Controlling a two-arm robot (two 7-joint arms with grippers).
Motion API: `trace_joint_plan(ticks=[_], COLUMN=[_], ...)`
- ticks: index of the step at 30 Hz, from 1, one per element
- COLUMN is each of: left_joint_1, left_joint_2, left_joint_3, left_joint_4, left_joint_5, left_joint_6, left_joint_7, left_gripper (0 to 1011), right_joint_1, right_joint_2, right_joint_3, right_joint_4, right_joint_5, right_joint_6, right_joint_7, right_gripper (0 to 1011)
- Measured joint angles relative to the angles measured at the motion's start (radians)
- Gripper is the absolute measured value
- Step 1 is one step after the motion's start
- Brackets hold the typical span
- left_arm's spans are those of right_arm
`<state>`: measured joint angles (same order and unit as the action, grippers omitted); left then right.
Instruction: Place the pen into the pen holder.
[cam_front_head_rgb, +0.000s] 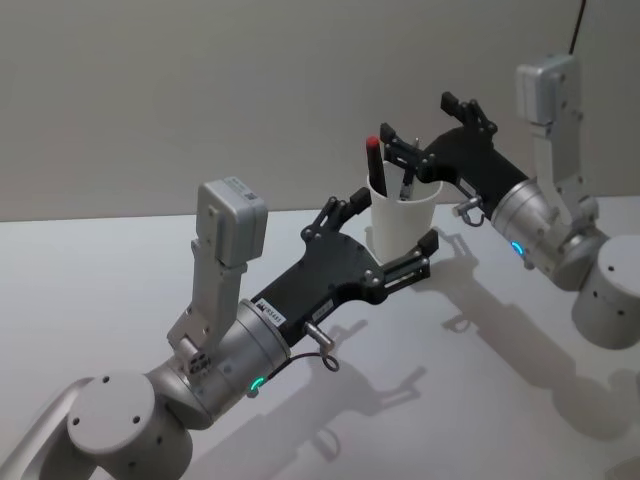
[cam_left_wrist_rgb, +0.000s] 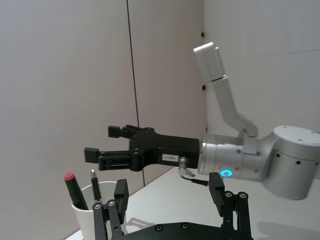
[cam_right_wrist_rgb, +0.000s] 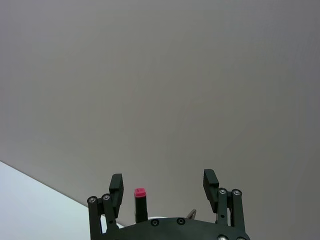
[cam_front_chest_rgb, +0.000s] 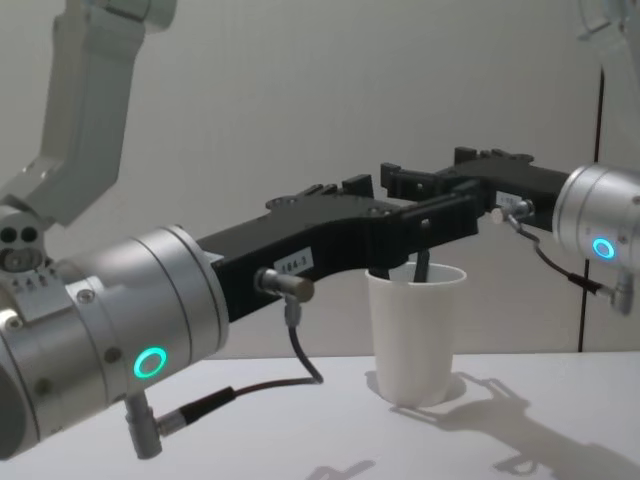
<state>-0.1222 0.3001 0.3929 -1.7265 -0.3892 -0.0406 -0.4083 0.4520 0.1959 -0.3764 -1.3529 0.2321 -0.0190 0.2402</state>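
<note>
Tapered white paper cup pen holder (cam_front_head_rgb: 402, 222), matte, rolled rim: upright outside the released black fingers of the left gripper (cam_front_head_rgb: 385, 235). Red-capped black pen (cam_front_head_rgb: 374, 160) inside. Right gripper (cam_front_head_rgb: 432, 128), fingers spread, above the rim.

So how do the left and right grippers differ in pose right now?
The left gripper sits low, fingers to one side of the white paper cup; the right gripper sits higher, above its rim beside the red-capped black pen. They reach in from opposite sides. Both are black and open.
</note>
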Motion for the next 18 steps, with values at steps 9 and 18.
trace_joint_plan(ticks=[9, 18], left_joint_1=[-0.024, -0.059], left_joint_2=[0.018, 0.042], left_joint_3=[0.013, 0.032], left_joint_4=[0.021, 0.052], left_joint_5=[0.04, 0.097], left_joint_6=[0.011, 0.028], left_joint_7=[0.084, 0.205], left_gripper=[1001, 1001], right_joint_1=[-0.068, -0.149], right_joint_2=[0.021, 0.045], right_joint_3=[0.022, 0.048], right_joint_4=[-0.06, -0.132], right_joint_5=[0.008, 0.018], right_joint_6=[0.008, 0.017], right_joint_7=[-0.025, -0.056], right_gripper=[1001, 1001])
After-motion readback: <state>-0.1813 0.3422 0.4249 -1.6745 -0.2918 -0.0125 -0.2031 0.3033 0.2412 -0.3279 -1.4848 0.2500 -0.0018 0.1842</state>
